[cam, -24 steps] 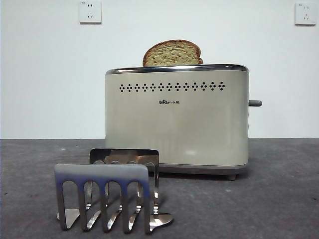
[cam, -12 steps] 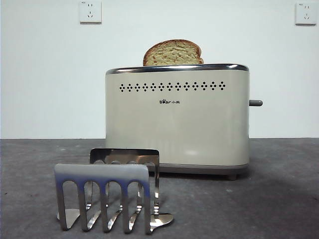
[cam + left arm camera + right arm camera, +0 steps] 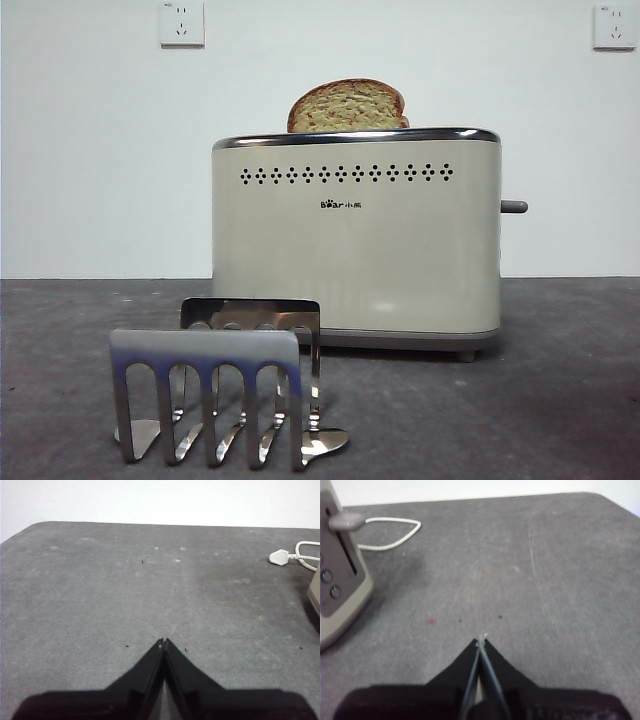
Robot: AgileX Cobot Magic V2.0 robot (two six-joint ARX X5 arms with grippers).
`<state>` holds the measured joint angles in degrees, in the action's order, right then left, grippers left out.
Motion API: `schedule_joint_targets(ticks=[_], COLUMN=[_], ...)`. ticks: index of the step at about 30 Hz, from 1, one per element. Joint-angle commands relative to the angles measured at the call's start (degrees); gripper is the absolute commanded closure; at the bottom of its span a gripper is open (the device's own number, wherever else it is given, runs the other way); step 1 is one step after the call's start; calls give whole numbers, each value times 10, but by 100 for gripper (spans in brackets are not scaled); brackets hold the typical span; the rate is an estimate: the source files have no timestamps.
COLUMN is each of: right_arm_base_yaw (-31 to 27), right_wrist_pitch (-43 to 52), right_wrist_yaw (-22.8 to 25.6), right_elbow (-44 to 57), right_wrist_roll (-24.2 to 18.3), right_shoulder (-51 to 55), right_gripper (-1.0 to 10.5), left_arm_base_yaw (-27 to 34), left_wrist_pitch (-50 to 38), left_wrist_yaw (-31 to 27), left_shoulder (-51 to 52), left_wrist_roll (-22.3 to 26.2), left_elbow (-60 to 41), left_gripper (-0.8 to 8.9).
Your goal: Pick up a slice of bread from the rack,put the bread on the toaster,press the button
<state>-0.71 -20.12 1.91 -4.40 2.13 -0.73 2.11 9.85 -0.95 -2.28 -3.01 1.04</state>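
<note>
Bread (image 3: 347, 106) sits in toaster (image 3: 355, 240). Both my tools closed, empty. Button (image 3: 342, 521) unpressed, ahead of right tool (image 3: 481, 642); next, I'd press it.

- The left gripper (image 3: 163, 641) is matte black throughout: two flat, wedge-shaped jaws narrowing to fine points, their inner faces pressed together along a thin seam, with a tiny pale fleck at the very tip.
- Behind them sits a broad, dark, blocky base (blurred, so no screws or markings can be made out).
- The right gripper (image 3: 482, 641) has the same build: black tapering jaws meeting in a slim line, with a slightly paler, greyish sheen along the inner edges and a small light speck at the tip.
</note>
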Motion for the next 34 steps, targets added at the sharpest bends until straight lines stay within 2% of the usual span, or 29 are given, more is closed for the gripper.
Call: schedule_joint_targets(ticks=[1, 7, 10, 34], right_arm_base_yaw=[0, 0, 0, 0], right_wrist_pitch=[5, 18, 97, 97], right_wrist_yaw=[3, 12, 18, 19], right_elbow=[6, 9, 36, 36], right_wrist_roll=[0, -28, -7, -7], right_shoulder=[3, 3, 3, 2], right_gripper=[946, 946, 946, 946], left_arm_base_yaw=[2, 2, 2, 2], left_wrist_pitch=[-3, -3, -3, -3], left_wrist_yaw=[-1, -1, -1, -1], left_shoulder=[0, -5, -7, -9], left_wrist_roll=[6, 6, 6, 6], left_elbow=[-5, -5, -5, -5], left_gripper=[817, 817, 817, 817])
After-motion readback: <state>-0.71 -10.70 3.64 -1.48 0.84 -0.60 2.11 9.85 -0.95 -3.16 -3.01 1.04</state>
